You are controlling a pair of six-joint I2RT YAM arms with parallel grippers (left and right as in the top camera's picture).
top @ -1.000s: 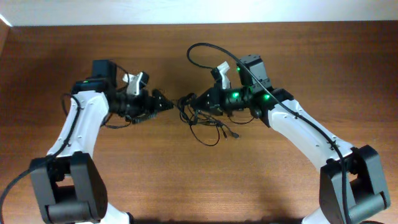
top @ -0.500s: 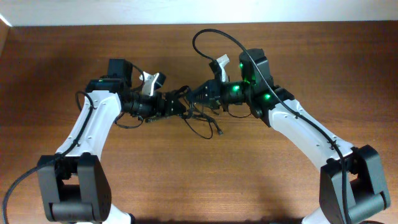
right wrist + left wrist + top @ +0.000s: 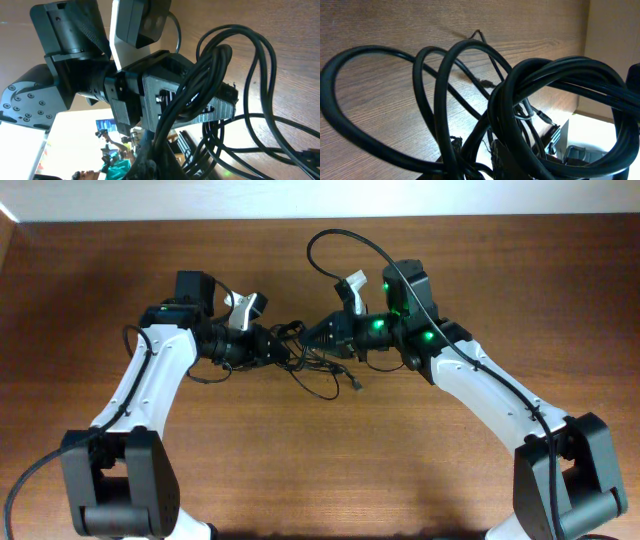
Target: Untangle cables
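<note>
The cables point(image 3: 322, 380) are a tangle of thin black cords hanging between my two grippers over the middle of the table, with loops drooping toward me and a small plug end point(image 3: 357, 387) at the lower right. My left gripper point(image 3: 283, 347) comes in from the left and is closing on strands of the bundle. In the left wrist view the cables point(image 3: 470, 100) loop across the whole frame and run down between the fingers point(image 3: 454, 150). My right gripper point(image 3: 312, 340) faces it, shut on the cables point(image 3: 250, 75) close by. The left gripper point(image 3: 175, 95) fills the right wrist view.
The wooden table point(image 3: 450, 470) spreads around both arms. A white wall point(image 3: 300, 200) runs along its far edge. A thicker black wire point(image 3: 345, 242) fixed to the right arm arches above the grippers. The grippers are almost tip to tip.
My left gripper moved right to the bundle and is closing on it. My right gripper shifted slightly up and left, still holding the cables, and the loops rose with it.
</note>
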